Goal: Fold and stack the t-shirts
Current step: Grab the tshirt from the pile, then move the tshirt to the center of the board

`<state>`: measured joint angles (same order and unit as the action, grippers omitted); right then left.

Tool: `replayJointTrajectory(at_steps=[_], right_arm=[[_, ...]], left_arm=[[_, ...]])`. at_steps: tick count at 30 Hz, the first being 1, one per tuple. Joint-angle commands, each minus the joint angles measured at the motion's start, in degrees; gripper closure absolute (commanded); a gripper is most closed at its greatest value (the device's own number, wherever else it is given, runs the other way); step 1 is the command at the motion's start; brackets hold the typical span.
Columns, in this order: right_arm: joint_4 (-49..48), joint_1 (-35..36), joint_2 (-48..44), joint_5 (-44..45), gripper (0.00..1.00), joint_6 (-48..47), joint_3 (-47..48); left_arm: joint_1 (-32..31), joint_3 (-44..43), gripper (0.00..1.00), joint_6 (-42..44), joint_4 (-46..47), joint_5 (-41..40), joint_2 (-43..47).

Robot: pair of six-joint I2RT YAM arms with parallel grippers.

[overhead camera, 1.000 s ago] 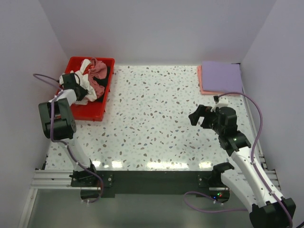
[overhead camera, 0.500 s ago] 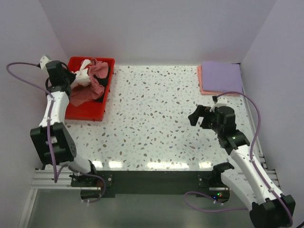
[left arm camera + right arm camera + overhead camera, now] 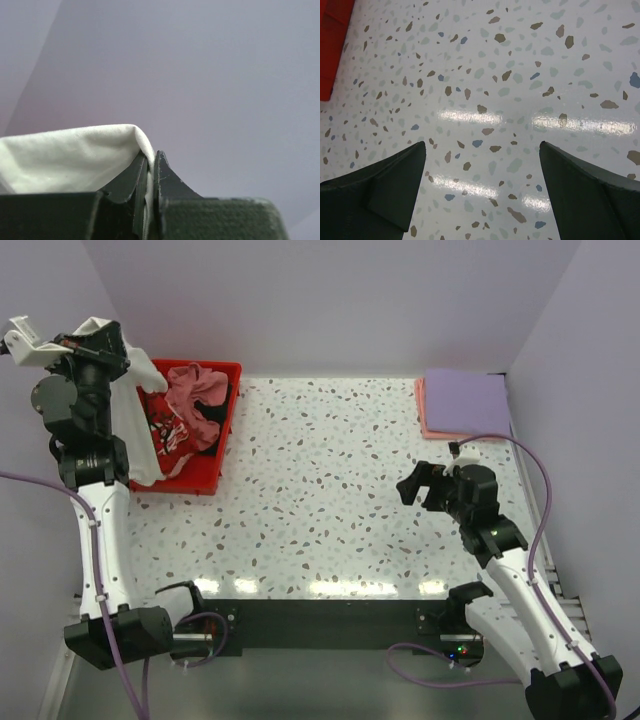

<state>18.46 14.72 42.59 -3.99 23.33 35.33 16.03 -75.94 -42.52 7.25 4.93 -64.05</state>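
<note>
Left claw: the left gripper point(image 3: 103, 337) is pinched tight on a fold of the white t-shirt point(image 3: 133, 425), high above the left side of the red tray point(image 3: 190, 483).
Why so high: probably so the cloth hangs free of the heap in the tray and comes away alone, ready to be spread.
White tee, overhead: a long limp drape from the jaws down to the tray's left half. The red print shows low on it, crumpled and partly hidden.
White tee, left wrist view: a smooth white fold bulges out to one side of the closed jaws.
Right claw: the right gripper point(image 3: 414, 483) stands wide and holds nothing. It hovers over the bare table point(image 3: 320, 500), well to the right of the tray.
Why there: likely waiting to take a second corner of the tee.
Left in the tray: a dusty-pink tee point(image 3: 195, 390) bunched at the far right end, with black cloth point(image 3: 212, 430) peeking out beside it.
Finished stack: a folded lavender tee point(image 3: 465, 400) lies on a salmon-pink one point(image 3: 427, 422), well to the right of the tray, probably to leave folding room between.
</note>
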Motion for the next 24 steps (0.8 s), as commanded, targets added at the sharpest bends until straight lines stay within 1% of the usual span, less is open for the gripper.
replayJointTrajectory(at_steps=[1,2,3,4,6,7,8,11,12,14,16,17,21,22,24], right_arm=[[-1.4,-0.04,-0.84,0.3,0.01,-0.04,0.71],[-1.58,0.04,-0.75,0.3,0.01,-0.04,0.7],[-1.5,0.04,-0.67,0.3,0.01,-0.04,0.7],[-1.32,-0.04,-0.58,0.73,0.01,0.05,0.79],[-1.23,0.04,-0.31,0.82,0.01,0.05,0.88],[-1.32,-0.04,-0.23,0.82,0.01,0.05,0.79],[-1.49,-0.04,-0.22,0.39,0.01,0.05,0.79],[-1.58,-0.04,-0.05,0.47,0.01,0.05,0.79],[-1.5,0.04,0.04,0.65,0.01,0.13,0.88],[-1.67,0.04,0.21,0.56,0.01,0.13,0.7],[-1.76,-0.04,0.39,0.39,0.01,0.13,0.7],[-1.76,0.04,0.3,0.39,0.01,0.13,0.7],[-1.49,-0.04,0.04,1.18,0.01,0.05,0.62],[-1.58,0.04,-0.05,0.92,0.01,0.05,0.53],[-1.67,0.04,-0.22,0.91,0.01,-0.13,0.44]], left_arm=[[-0.65,-4.82,1.0,-2.74,6.73,10.0,1.21],[-1.26,-7.27,1.0,-3.87,4.9,12.88,1.04],[-1.61,-7.29,1.0,-4.32,4.01,15.0,0.86],[-2.14,-9.29,1.0,-4.58,3.83,16.94,0.42],[-5.21,-10.36,1.0,-5.11,4.26,20.89,0.42],[-6.87,-10.54,1.0,-4.16,4.53,21.43,0.51],[-10.81,-10.8,1.0,-3.71,4.01,21.0,0.77],[-16.02,-10.81,1.0,-1.43,4.79,20.65,0.69],[-20.03,-11.5,1.0,-0.99,4.88,19.69,0.33],[-23.74,-12.99,1.0,-0.11,4.36,20.29,-2.03],[-25.78,-15.98,1.0,-0.19,3.39,22.22,-5.71],[-27.7,-16.95,1.0,-0.45,3.39,24.67,-7.04],[-32.02,-20.73,1.0,-1.77,3.48,30.03,-13.19],[-33.25,-21.35,1.0,-1.34,3.48,30.66,-15.03],[-37.9,-23.1,1.0,0.06,2.95,29.89,-16.45]])
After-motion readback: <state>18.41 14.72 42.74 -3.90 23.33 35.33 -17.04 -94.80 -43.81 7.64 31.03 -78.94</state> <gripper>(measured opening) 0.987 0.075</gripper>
